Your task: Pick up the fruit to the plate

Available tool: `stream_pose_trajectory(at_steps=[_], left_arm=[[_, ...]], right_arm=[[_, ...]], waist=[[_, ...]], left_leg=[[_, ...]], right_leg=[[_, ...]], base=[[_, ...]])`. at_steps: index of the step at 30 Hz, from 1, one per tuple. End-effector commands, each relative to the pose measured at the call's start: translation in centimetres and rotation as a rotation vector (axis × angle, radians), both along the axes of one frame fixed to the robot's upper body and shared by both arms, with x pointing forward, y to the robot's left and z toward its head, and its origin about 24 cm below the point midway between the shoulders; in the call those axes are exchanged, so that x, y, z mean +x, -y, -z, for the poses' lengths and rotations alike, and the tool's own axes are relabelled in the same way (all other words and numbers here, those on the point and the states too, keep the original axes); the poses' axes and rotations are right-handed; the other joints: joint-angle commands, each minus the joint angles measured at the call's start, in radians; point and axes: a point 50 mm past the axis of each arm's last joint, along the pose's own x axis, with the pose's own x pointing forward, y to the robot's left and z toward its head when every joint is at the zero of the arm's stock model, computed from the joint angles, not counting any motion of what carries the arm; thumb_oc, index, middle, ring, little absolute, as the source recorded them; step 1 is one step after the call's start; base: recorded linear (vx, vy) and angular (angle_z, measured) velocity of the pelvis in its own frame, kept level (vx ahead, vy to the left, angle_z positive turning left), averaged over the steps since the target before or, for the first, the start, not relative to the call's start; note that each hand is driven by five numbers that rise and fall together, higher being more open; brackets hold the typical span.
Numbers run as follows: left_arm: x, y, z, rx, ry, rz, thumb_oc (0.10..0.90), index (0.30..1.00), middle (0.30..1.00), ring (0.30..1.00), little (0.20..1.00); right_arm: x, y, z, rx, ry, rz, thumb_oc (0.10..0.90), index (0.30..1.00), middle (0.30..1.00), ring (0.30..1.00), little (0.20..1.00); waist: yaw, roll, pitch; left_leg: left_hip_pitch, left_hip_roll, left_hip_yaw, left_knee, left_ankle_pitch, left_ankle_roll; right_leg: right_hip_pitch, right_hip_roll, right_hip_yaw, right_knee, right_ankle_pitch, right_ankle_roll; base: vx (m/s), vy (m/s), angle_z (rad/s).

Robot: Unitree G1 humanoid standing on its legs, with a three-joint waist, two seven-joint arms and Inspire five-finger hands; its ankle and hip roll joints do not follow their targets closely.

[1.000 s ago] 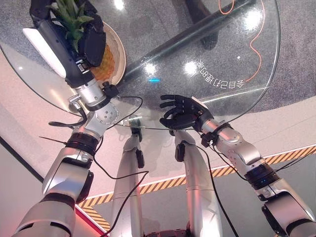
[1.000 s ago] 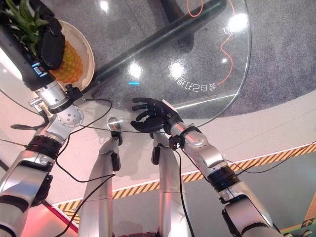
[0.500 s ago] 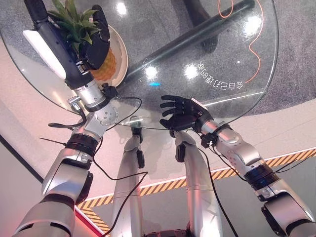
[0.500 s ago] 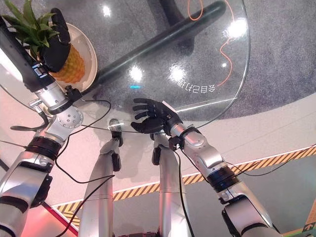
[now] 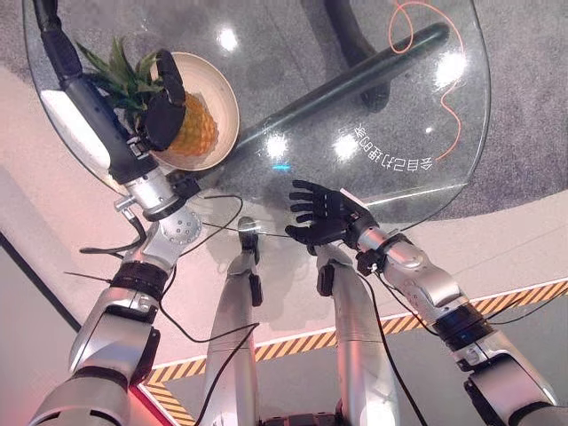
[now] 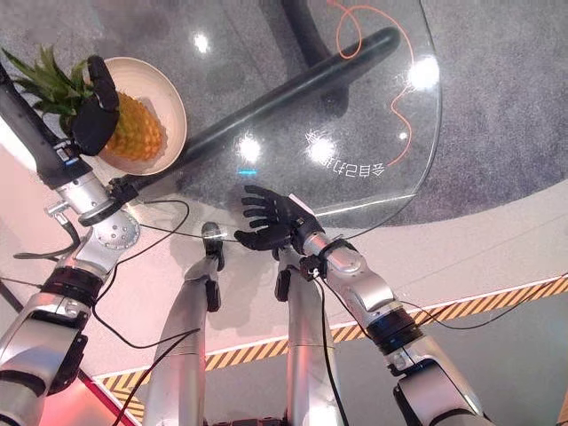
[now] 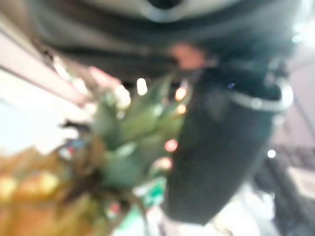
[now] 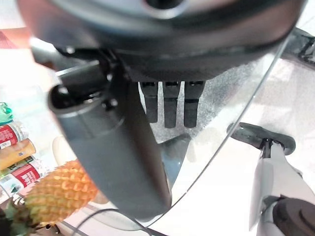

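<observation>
a round glass table (image 5: pixel 399 133) stands in front of the robot, and through its top you can see a dark base bar (image 5: pixel 355 75) and an orange cord (image 5: pixel 448 98) looping on the grey floor. near the table's left edge sits a shallow cream plate (image 5: pixel 222 98). the pineapple (image 5: pixel 191 129) lies on its side in that plate, its orange body on the plate's surface and its green leafy crown (image 5: pixel 120 80) sticking out past the plate's left rim.

the left hand (image 5: pixel 164 111) is over the plate, its dark fingers spread open by the pineapple where the body meets the crown, thumb side up; the grip is open, off the fruit. from the left wrist view the leaves (image 7: pixel 133 142) and the yellow-orange body show close up beside a dark finger (image 7: pixel 221 147), blurred.

the right hand (image 6: pixel 271 217) hovers at the near edge of the table, about the middle, palm turned up and fingers spread apart, holding nothing. it is well apart from the plate. in the right wrist view its fingers (image 8: pixel 170 105) point down toward the glass, the thumb (image 8: pixel 113 152) standing out beside them, and the pineapple shows in the distance at the far side of the glass, with some bottles (image 8: pixel 15 152) beyond the table.
</observation>
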Motion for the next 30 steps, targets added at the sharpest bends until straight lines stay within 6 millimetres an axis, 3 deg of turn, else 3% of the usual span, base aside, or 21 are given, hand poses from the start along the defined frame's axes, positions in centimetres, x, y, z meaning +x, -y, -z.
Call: stream_pose_trajectory(at_steps=[1, 13, 30], left_arm=[[-1.0, -0.4, -2.2, -0.077, 0.128, 0.07, 0.8, 0.9, 0.9, 0.9, 0.9], [-2.4, -1.6, 0.6, -0.086, 0.031, 0.105, 0.8, 0.9, 0.9, 0.9, 0.9], [-5.8, 0.1, 0.2, 0.06, 0.082, 0.296, 0.8, 0.9, 0.9, 0.9, 0.9]], right_arm=[[-1.4, -0.6, -0.5, 0.032, 0.061, -0.044, 0.8, 0.9, 0.9, 0.9, 0.9], [-2.4, 0.5, 0.7, 0.04, 0.05, -0.022, 0.8, 0.9, 0.9, 0.9, 0.9], [-3.9, 2.0, 1.8, 0.045, 0.044, 0.004, 0.8, 0.9, 0.9, 0.9, 0.9]], waist=[[0.022, 0.055, -0.025], [0.031, 0.066, -0.025], [0.04, 0.093, -0.025]], left_leg=[[0.081, -0.098, 0.05, -0.046, -0.045, 0.028], [0.126, -0.088, 0.043, -0.061, -0.046, 0.027], [0.172, -0.086, 0.041, -0.071, -0.042, 0.031]], right_leg=[[0.069, 0.053, -0.073, 0.005, 0.008, 0.059], [0.108, 0.048, -0.074, 0.001, -0.01, 0.055], [0.157, 0.053, -0.064, -0.009, -0.023, 0.052]], base=[[-0.01, -0.067, 0.0], [-0.01, -0.049, 0.0], [0.0, -0.022, -0.02]])
